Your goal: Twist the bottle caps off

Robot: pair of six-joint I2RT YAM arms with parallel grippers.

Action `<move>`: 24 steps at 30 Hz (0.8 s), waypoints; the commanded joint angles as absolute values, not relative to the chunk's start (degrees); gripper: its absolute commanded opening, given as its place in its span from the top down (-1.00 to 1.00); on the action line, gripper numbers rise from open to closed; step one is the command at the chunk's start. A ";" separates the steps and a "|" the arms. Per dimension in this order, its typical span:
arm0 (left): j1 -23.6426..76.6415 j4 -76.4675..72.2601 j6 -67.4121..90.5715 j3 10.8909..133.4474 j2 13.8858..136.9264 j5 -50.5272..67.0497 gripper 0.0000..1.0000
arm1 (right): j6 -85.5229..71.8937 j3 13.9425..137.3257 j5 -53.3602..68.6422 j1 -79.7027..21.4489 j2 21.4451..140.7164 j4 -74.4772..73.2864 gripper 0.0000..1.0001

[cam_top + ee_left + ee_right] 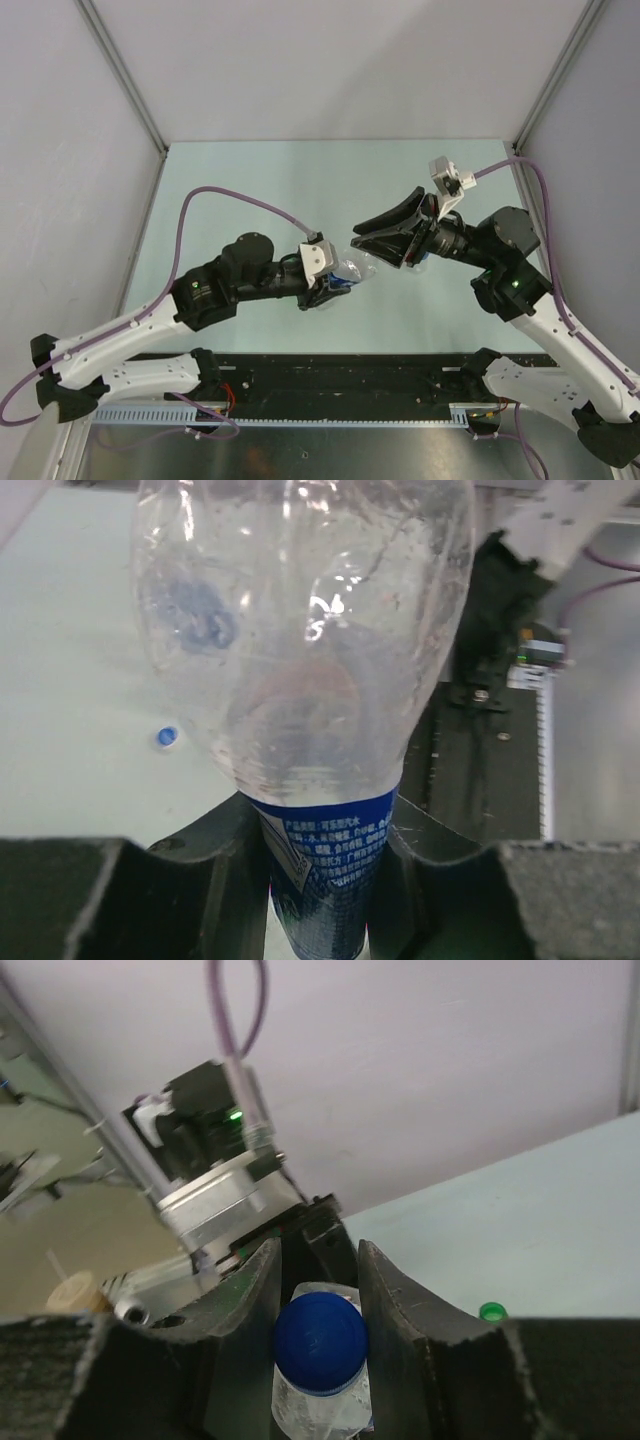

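A clear bottle [352,270] with a blue label [330,865] hangs in the air between my two arms. My left gripper [338,280] is shut on its labelled body, and the clear shoulder fills the left wrist view. My right gripper [362,243] is shut on the bottle's blue cap [320,1338], with one finger pressed on each side of it. A loose green cap [491,1311] lies on the table [560,1230]. A small bluish cap [167,737] also lies on the table. Another bottle is partly in view beneath my right gripper.
Grey walls with metal posts [120,70] close in the pale green table [300,180] on three sides. A black rail [340,375] runs along the near edge between the arm bases.
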State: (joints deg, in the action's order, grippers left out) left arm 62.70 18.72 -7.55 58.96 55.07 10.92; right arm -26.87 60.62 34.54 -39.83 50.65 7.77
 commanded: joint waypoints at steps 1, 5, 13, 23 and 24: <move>61.95 13.62 -9.76 59.00 52.03 36.43 1.00 | -24.42 60.08 44.64 -37.65 49.82 16.35 1.00; 61.57 12.37 -10.50 59.73 52.61 49.52 1.00 | -24.61 58.93 48.92 -37.52 48.87 20.29 1.00; 61.18 11.47 -11.24 61.50 53.91 60.95 1.00 | -25.58 57.36 57.31 -37.69 48.14 28.12 1.00; 61.17 11.50 -9.59 60.15 53.60 49.04 1.00 | -25.51 57.30 47.37 -37.63 46.99 23.93 0.73; 61.17 11.47 -9.28 59.96 53.52 46.71 1.00 | -25.67 57.30 45.88 -37.62 46.78 23.44 0.57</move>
State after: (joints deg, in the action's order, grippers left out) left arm 59.96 14.68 -7.42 58.67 55.94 44.62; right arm -27.35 57.41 57.17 -39.20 47.48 23.83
